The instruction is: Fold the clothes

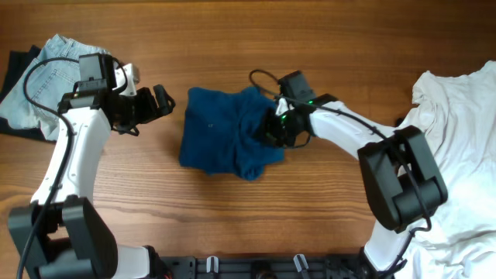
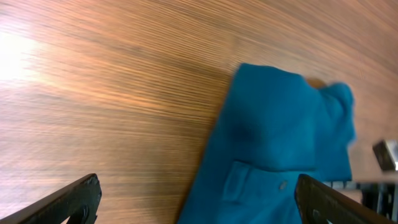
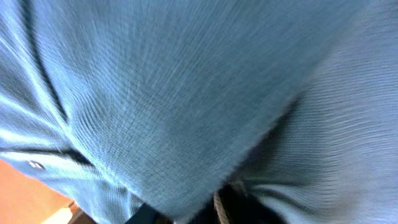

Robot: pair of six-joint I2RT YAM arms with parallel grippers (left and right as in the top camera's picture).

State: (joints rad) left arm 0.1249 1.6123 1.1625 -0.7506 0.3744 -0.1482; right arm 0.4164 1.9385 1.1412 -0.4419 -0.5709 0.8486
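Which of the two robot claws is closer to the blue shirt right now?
Right. The right gripper is pressed into one edge of the blue shirt; the left gripper hangs open over the table beside the opposite edge, not touching.

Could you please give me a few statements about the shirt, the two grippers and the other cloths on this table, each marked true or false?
1. The dark blue soft-cloth shirt lies in a bundle near the middle of the wooden table. True.
2. The left gripper is clamped on the shirt. False: it is open, beside the shirt's left edge and apart from it.
3. The right gripper is at the shirt's right edge, against the cloth. True.
4. A white cloth lies at the table's left end. False: the white cloth is at the right end; a light blue denim garment lies at the left.
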